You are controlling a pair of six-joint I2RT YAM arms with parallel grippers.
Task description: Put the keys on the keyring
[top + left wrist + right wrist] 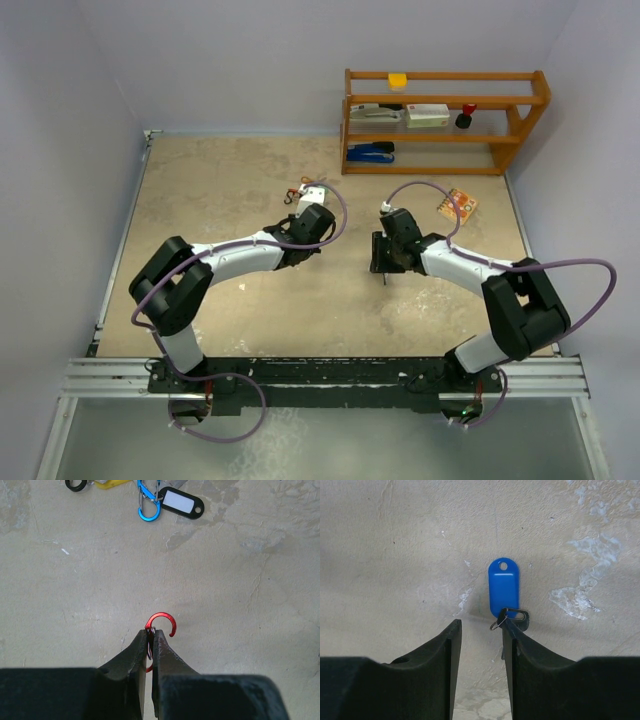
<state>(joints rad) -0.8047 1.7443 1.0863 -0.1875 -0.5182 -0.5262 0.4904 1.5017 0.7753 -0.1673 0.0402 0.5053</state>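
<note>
In the left wrist view my left gripper (151, 631) is shut on the keyring (165, 616), a red S-shaped clip. Its upper hook sticks out past the fingertips, just above the table. In the right wrist view my right gripper (481, 619) is open and low over the table. One of the keys lies there, with a dark head (519, 618), a small wire ring and a blue tag (503, 587). The head touches the tip of the right-hand finger (512, 635), and nothing sits between the fingers. More keys lie ahead of the left gripper: a black tag (181, 503) and a yellow tag (111, 484).
A blue S-shaped clip (148, 502) lies beside the black tag. At the back right stands a wooden shelf (445, 120) holding staplers and small items. An orange packet (457, 205) lies on the table in front of it. Walls close in the table on both sides.
</note>
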